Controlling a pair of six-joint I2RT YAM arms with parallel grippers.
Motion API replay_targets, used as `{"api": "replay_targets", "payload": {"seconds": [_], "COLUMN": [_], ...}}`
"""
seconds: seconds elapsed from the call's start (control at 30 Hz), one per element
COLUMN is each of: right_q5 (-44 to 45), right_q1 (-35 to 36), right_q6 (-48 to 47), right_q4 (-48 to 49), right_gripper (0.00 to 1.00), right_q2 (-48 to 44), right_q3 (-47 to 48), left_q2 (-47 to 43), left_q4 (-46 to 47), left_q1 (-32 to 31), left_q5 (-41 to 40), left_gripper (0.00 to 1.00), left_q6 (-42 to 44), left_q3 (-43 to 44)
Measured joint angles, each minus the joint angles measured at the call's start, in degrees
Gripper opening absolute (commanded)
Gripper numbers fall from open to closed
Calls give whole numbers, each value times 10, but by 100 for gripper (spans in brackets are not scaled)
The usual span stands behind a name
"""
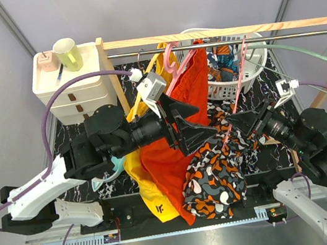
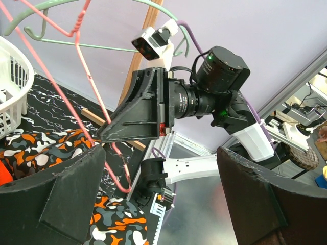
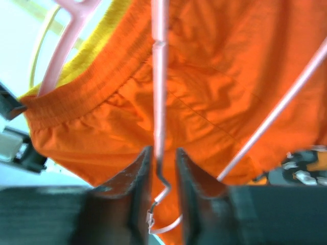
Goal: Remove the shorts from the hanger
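Observation:
The dark grey shorts (image 1: 213, 174) with orange and white blotches lie bunched at the table's front, below a pink wire hanger (image 1: 239, 78) that slants down from the rail. They also show in the left wrist view (image 2: 46, 148). My right gripper (image 1: 234, 122) is slightly open at the pink hanger's lower wire (image 3: 159, 76), against the plain orange-red shorts (image 3: 214, 102). My left gripper (image 1: 210, 132) is open and empty (image 2: 158, 199), just left of the right gripper (image 2: 104, 135). The blue/teal shorts (image 1: 225, 58) lie in the white basket (image 1: 261, 65).
Orange-red shorts (image 1: 179, 139) and yellow shorts (image 1: 145, 182) hang on hangers in front of my left arm. A metal rod (image 1: 274, 36) and a wooden bar span the back. Cream drawers (image 1: 72, 81) with a green mug stand back left. A teal hanger (image 1: 111, 169) lies on the table.

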Motion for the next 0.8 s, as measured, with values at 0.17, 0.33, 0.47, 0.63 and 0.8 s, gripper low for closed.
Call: {"api": "replay_targets", "payload": {"seconds": [0.17,0.33,0.47,0.63,0.8], "right_q5": [52,78,79,54,1], "right_q1": [0,0,0,0,0], "right_q6": [-4,-30,-64,-108,-140], "right_q4": [-78,-146,-182,-207,-213], "right_gripper": [73,82,80,56,22], "right_q2": [-12,-8,4,45,108], "right_q3": [23,88,148,244,322], "left_q2": [-6,-7,-7,-5,-5], "left_q4": [-1,-1,-1,-2,-3], "left_q1": [0,0,0,0,0], "left_q5": [0,0,0,1,2], "left_gripper": [93,93,93,93,93], "left_q6": [-6,-12,-16,-22,-25], "left_q3": [0,4,7,9,10]}}
